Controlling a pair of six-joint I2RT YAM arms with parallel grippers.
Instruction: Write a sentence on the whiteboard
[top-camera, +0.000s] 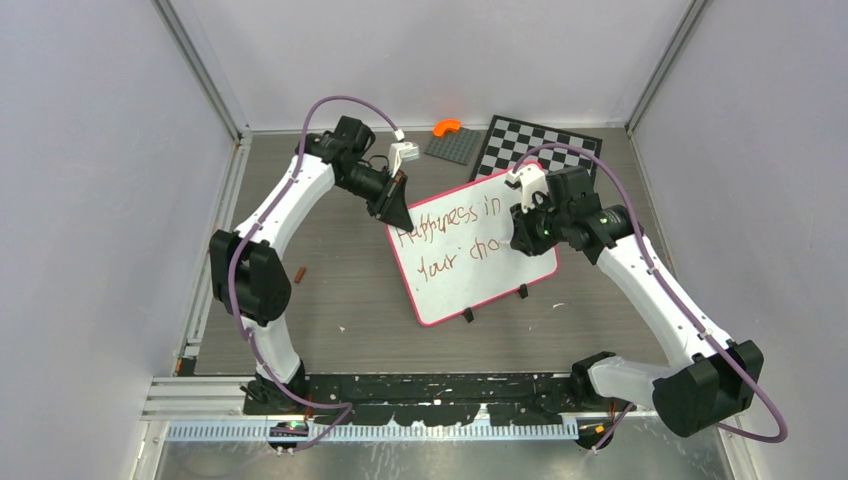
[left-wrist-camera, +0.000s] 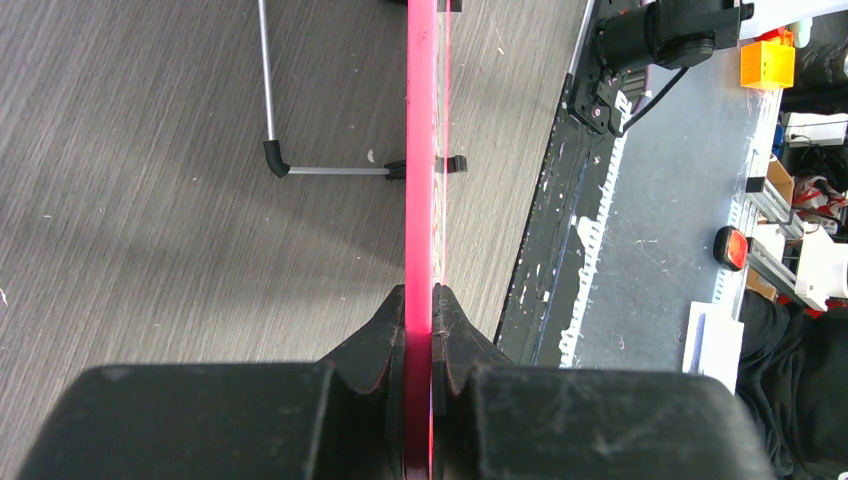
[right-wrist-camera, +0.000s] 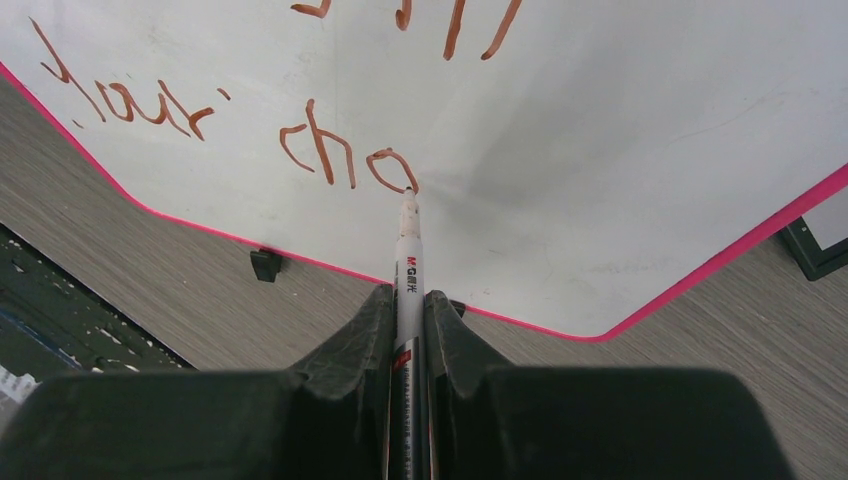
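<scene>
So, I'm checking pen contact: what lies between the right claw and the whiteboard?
A white marker, clamped in the right claw, bridges that gap; its tip touches the whiteboard where the sentence stops. The right wrist view shows it.

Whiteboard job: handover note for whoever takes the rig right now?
Left gripper: shut on the pink edge of the whiteboard, steadying it.
Right gripper: shut on the marker, tip on the board at the end of the last "o".
Whiteboard: mid-table, between the two arms, near the chessboard.
Done: the sentence reads "Happiness in" on the top line and "your cho" on the second.
Left: "cho" looks like a word cut short, so finish it, lift the marker off, then let go of the board.
</scene>
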